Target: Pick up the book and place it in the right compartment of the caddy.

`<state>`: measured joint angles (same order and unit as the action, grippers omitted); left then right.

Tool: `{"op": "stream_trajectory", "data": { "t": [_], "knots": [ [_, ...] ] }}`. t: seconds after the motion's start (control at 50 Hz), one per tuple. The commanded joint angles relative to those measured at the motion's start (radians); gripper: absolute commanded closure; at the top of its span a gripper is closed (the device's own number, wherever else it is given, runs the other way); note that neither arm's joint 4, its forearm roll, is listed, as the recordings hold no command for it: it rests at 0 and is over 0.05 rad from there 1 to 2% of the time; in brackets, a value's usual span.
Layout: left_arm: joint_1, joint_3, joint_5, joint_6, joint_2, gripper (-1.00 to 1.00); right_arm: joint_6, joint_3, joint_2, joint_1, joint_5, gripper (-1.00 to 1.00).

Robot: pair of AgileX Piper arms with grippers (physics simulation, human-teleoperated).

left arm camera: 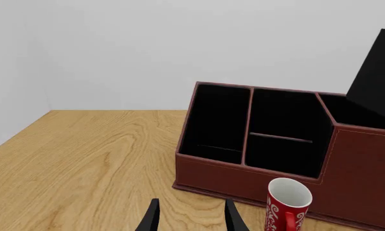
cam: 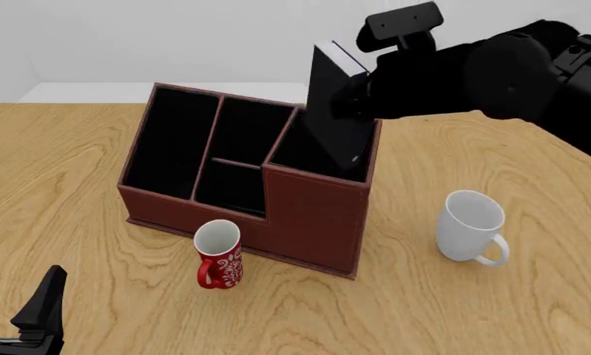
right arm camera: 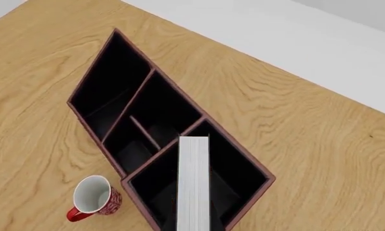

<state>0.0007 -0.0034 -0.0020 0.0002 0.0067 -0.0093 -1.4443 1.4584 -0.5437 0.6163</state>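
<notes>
The black book (cam: pixel 335 103) stands tilted with its lower end inside the caddy's (cam: pixel 310 214) right compartment (cam: pixel 305 151), its top leaning toward the caddy's middle. My right gripper (cam: pixel 359 96) is at the book's upper part and appears shut on it; the fingers are hard to see against the black. The right wrist view shows the white page edges (right arm camera: pixel 193 183) over that compartment (right arm camera: pixel 234 163). The left wrist view shows the book (left arm camera: pixel 378 72) sticking out of the caddy (left arm camera: pixel 244 178). My left gripper (cam: pixel 19 310) is open and empty, low at the front left.
A red patterned mug (cam: pixel 218 255) stands touching or just before the caddy's front wall. A white mug (cam: pixel 471 225) stands to the caddy's right. The other three caddy slots hold nothing. The table's far edge lies behind the caddy.
</notes>
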Motion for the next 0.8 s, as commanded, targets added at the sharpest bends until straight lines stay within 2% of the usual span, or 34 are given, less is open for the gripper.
{"op": "stream_trajectory", "data": {
  "t": [0.02, 0.8],
  "knots": [
    [0.001, 0.002, -0.001, 0.0, -0.001, -1.0, 0.02, -0.004, 0.03, 0.019, -0.033, 1.0],
    [0.001, 0.0, 0.0, 0.001, -0.001, -1.0, 0.071, 0.055, 0.115, 0.028, -0.123, 1.0]
  ]
}}
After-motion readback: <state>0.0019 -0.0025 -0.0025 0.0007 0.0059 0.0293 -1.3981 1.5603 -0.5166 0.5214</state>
